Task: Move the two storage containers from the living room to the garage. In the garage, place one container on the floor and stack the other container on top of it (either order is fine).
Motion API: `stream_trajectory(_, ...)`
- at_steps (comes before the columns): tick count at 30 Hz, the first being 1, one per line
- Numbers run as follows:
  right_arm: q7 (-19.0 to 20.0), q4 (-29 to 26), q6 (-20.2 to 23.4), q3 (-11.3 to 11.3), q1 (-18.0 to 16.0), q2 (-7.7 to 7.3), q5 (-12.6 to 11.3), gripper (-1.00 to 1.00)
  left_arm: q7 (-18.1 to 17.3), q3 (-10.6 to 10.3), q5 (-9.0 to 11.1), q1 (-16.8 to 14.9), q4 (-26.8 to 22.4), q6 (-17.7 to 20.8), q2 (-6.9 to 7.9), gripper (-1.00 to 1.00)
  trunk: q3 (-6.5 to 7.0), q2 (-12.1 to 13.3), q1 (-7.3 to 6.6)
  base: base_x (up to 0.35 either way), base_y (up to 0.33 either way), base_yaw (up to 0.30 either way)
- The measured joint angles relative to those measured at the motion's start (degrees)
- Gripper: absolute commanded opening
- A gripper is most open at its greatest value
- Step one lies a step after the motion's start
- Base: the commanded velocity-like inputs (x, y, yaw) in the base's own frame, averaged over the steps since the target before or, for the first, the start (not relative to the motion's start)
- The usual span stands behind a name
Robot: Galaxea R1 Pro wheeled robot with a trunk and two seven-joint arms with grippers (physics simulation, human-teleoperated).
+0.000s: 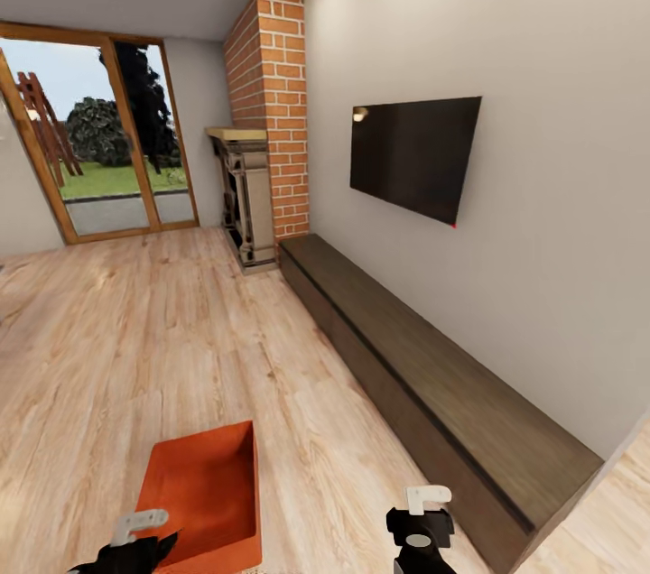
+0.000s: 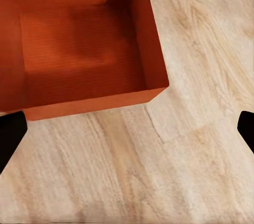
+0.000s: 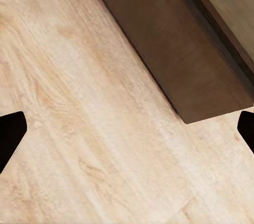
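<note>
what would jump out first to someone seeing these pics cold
The orange-red storage container on the light wood-plank floor, just ahead of the left gripper, whose fingers stand wide apart. Next, the brick fireplace in the far corner, then the black wall TV above the long dark low cabinet.

Head cam: my high view down the living room | left wrist: close above storage container [image 2: 84, 49], shared with head | right wrist: close above cabinet [image 3: 174, 39] end, shared too.
</note>
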Motion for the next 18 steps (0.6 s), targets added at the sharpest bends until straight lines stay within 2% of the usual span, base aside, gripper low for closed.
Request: stream_trajectory(18, 0.0, 0.0, 0.0, 0.0, 0.0, 0.04, 0.0, 1.0, 0.0, 0.0, 0.0, 0.0, 0.1, -1.2, -0.05, 1.0, -0.52, 0.0, 0.0, 0.0, 0.0, 0.272)
